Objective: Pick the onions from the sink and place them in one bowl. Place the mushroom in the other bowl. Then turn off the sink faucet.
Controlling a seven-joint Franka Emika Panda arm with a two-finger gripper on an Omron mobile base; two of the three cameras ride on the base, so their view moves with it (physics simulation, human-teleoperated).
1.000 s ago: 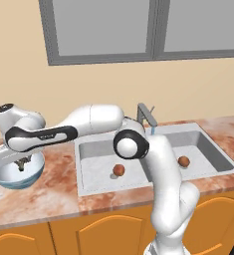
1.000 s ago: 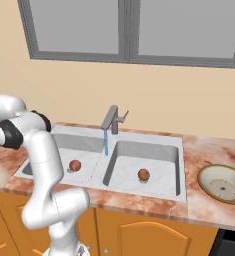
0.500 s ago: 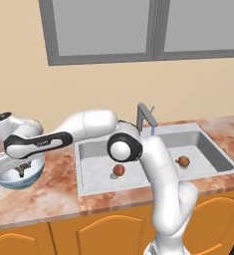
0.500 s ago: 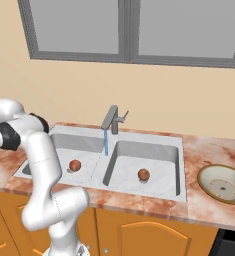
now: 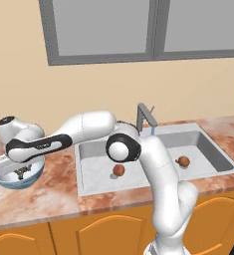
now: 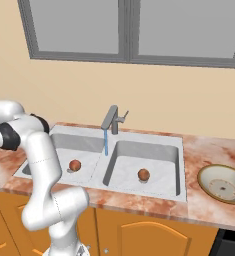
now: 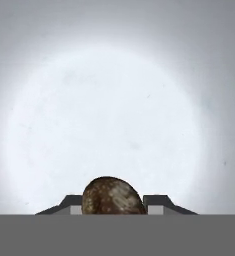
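Mushroom [image 7: 111, 196]: a small rounded brown cap, mottled with pale speckles, sitting at six o'clock in the hand view between the two dark fingertips [image 7: 159, 201] above the glossy white inside of the blue bowl [image 5: 9, 179]. The gripper [image 5: 22, 173] hangs in that bowl, jaws narrowly apart around the cap; whether they clamp it I cannot tell. Two orange-brown onions [image 5: 118, 170] [image 5: 183, 161] lie in the sink [image 5: 96, 174].
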